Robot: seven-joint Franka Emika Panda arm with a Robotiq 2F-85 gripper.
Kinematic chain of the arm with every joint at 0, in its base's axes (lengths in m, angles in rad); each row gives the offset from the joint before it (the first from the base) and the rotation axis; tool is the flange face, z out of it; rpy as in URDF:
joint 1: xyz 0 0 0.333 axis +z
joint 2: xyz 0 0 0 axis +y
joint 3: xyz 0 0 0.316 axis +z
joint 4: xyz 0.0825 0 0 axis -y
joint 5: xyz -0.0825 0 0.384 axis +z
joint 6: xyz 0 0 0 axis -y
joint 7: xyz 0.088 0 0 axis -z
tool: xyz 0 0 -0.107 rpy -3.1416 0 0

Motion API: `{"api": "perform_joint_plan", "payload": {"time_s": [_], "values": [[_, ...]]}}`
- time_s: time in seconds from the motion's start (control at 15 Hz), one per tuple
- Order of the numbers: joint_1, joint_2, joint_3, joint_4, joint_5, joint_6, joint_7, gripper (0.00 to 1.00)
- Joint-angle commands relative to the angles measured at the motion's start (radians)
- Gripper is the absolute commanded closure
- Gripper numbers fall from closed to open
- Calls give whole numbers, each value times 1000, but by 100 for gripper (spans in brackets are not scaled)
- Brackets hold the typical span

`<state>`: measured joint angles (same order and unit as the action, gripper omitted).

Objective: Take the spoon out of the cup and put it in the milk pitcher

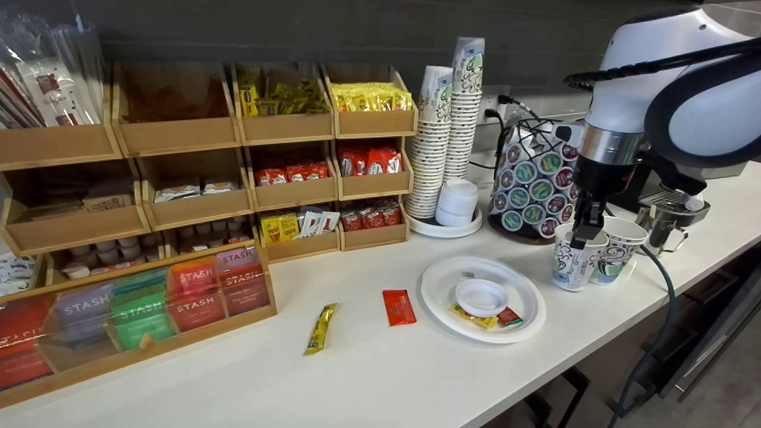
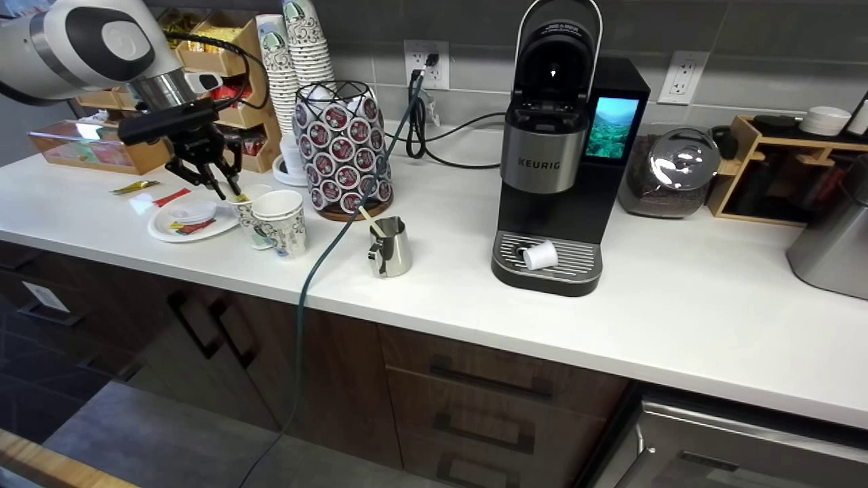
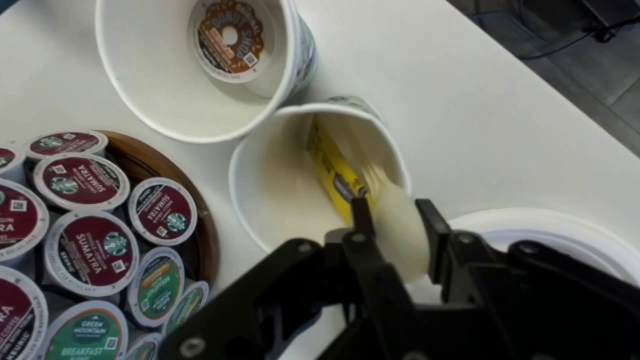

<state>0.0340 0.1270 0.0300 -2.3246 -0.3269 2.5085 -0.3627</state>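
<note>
Cup (image 3: 272,185). One; white inside, patterned outside; standing on the counter (image 1: 368,368).

Spoon (image 3: 400,242). One, pale; leaning in the cup, lower end inside, bowl uppermost at the rim.

Gripper (image 3: 396,214). One, black; over the cup's rim. Fingers (image 3: 361,220) apart, one on each side of the spoon's bowl; whether they are clamped on it, cannot tell.

Yellow sachet (image 3: 332,172). One; tilted inside the cup, next to the spoon.

Second cup (image 3: 145,70). One, patterned; just beside the cup. Contains a pod (image 3: 230,50), lid lettered "Donut Shop".

Pitcher (image 2: 397,254). One, metal, side handle; upright, past the second cup as counted from the cup. A pale stick (image 2: 371,222) leans out of its mouth.

Green cable (image 2: 328,253). One; passing the cup on the pitcher's side, hanging over the counter's edge.

Plate (image 1: 434,291). One, white; near the cup, on the side away from the pitcher. Bears a small bowl (image 1: 481,296) and sachets (image 1: 489,321).

Loose packets: one red packet (image 1: 399,309), one yellow packet (image 1: 321,328); both beyond the plate from the cup.

Pod rack (image 3: 209,240). One, wooden base; near the cup, behind it in both exterior views.

Cup stacks (image 1: 429,142). Two; behind the cup.

Coffee machine (image 2: 542,159). One; well apart from the cup, beyond the pitcher.
</note>
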Motion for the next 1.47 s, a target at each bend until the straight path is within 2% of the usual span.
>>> {"api": "perform_joint_plan", "payload": {"time_s": [0.0,0.13,0.6,0.93,1.13,1.2,1.27,1.33,1.4], "values": [[-4,18,22,13,67,-31,-51,89],[-9,7,32,6,111,-35,-87,100],[-14,-52,23,8,184,-53,-96,97],[3,2,6,31,40,5,53,97],[10,40,2,49,-42,1,138,97],[12,51,2,53,-53,-4,154,63],[13,59,4,57,-54,-12,159,62],[13,63,8,61,-43,-21,151,56],[12,64,11,63,-31,-27,141,82]]}}
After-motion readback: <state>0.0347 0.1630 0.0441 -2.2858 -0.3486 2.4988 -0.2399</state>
